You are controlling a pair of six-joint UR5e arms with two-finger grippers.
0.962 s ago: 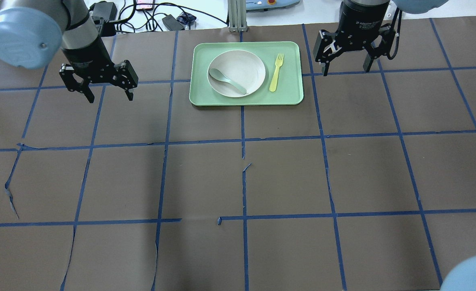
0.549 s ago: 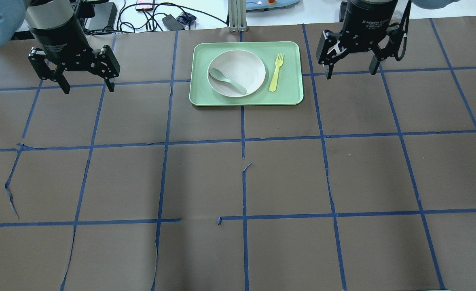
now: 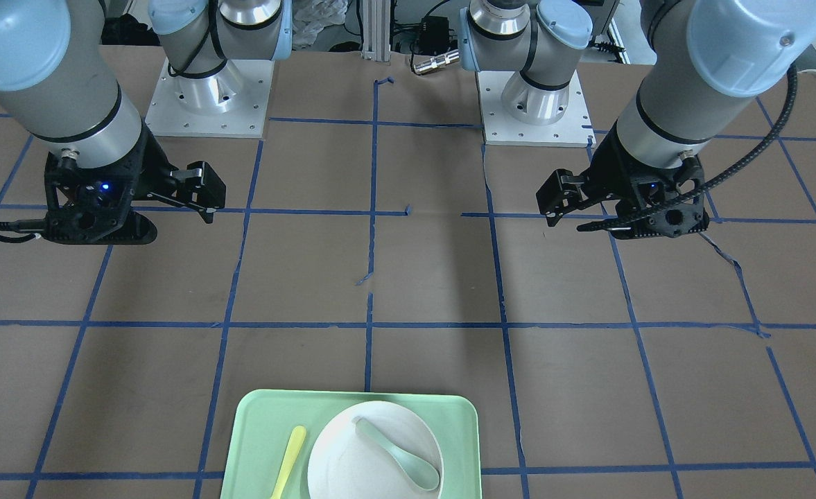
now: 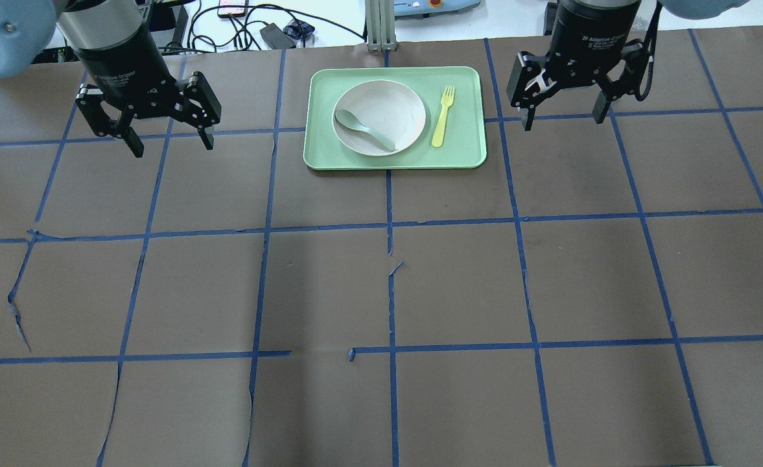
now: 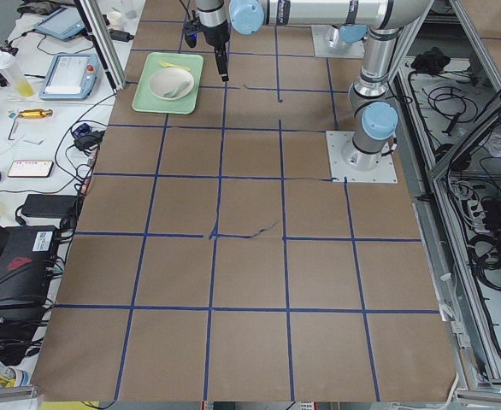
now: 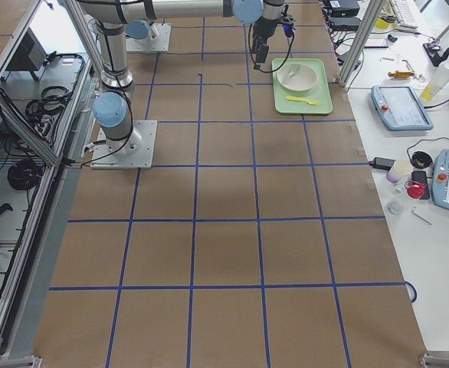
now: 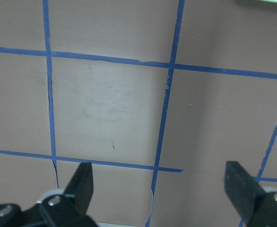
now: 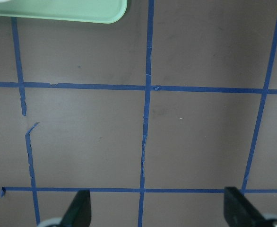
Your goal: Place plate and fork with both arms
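Green tray (image 4: 465, 148): spoon (image 4: 364, 131) lies in plate (image 4: 391, 102), fork (image 4: 443, 117) just beside. L hand (image 4: 174, 148), R hand (image 4: 563, 122) wide open, empty.

Left gripper (image 4: 174, 148) is swinging back rightward and slightly down in the upper left of the overhead frame, returning near its spot of a second ago after sitting further left. Its arm's blue joint cap (image 4: 2, 32) is sitting deeper in the corner than a second ago. Right gripper (image 4: 565, 122) is almost still, upper right.
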